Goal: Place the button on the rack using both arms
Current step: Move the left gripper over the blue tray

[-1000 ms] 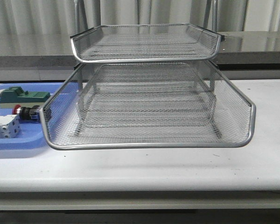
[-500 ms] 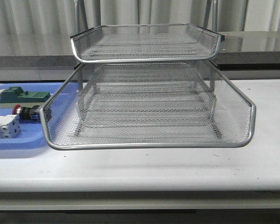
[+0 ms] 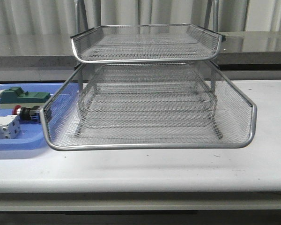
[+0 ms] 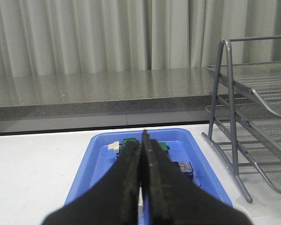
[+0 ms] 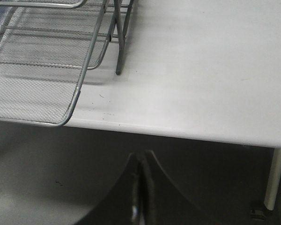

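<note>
Red-capped button [image 3: 26,112] on its side, just left of silver rack [image 3: 147,105]

Pale pleated curtains [image 3: 33,16] hang across the whole back of the room. In front of them runs a long grey speckled stone ledge [image 4: 98,91], catching a soft sheen. The white table [image 3: 178,166] stands before it, one white leg [image 5: 274,180] reaching down to dim grey floor [image 5: 33,173].
</note>
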Tool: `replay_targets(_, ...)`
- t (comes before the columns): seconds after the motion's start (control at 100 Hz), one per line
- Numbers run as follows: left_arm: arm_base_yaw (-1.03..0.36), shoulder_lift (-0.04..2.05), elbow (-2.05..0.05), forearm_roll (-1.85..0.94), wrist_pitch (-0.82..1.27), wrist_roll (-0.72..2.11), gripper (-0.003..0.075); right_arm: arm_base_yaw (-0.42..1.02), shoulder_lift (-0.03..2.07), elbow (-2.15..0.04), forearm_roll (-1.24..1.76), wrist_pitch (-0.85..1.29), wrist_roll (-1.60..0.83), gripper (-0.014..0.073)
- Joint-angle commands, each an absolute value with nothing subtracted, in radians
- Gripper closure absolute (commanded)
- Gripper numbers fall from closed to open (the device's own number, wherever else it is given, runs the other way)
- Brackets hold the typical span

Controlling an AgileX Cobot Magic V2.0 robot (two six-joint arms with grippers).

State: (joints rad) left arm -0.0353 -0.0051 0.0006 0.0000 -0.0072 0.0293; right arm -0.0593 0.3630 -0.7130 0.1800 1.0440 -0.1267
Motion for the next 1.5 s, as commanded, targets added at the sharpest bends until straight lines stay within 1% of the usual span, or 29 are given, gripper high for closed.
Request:
replay_targets(0.0, -0.035, -0.038, 0.049, 0.0, -0.087, 0.019, 0.074, -0.065, 0.373, -0.745, 0.18, 0.986, -0.126, 0.0663)
replay_targets(0.7, -0.035, -0.038, 0.049, 0.0, -0.093, 0.019, 0.074, -0.065, 0.373, -0.745, 0.18, 0.986, -0.126, 0.0663)
replay_targets(0.92, -0.035, -0.038, 0.04, -0.005, -0.177, 0.019, 0.074, -0.065, 0.373, -0.745, 0.18, 0.986, -0.126, 0.0663)
replay_targets(1.01, -0.034, -0.038, 0.014, -0.076, -0.168, 0.019, 0.074, -0.065, 0.373, -0.745, 0.18, 0.986, -0.126, 0.0663)
replay_targets(1.1, -0.032, -0.025, -0.042, -0.165, -0.13, 0.019, 0.074, -0.065, 0.373, -0.745, 0.18, 0.986, -0.126, 0.0663)
replay_targets(1.23, -0.032, 0.045, -0.154, -0.174, -0.028, 0.019, 0.074, -0.065, 0.373, -0.745, 0.18, 0.986, -0.126, 0.0663)
replay_targets(1.35, -0.032, 0.18, -0.306, -0.174, 0.125, 0.019, 0.074, -0.065, 0.373, -0.745, 0.18, 0.986, -0.126, 0.0663)
replay_targets(1.49, -0.032, 0.388, -0.494, -0.172, 0.263, 0.019, 0.074, -0.065, 0.373, -0.745, 0.18, 0.986, -0.126, 0.0663)
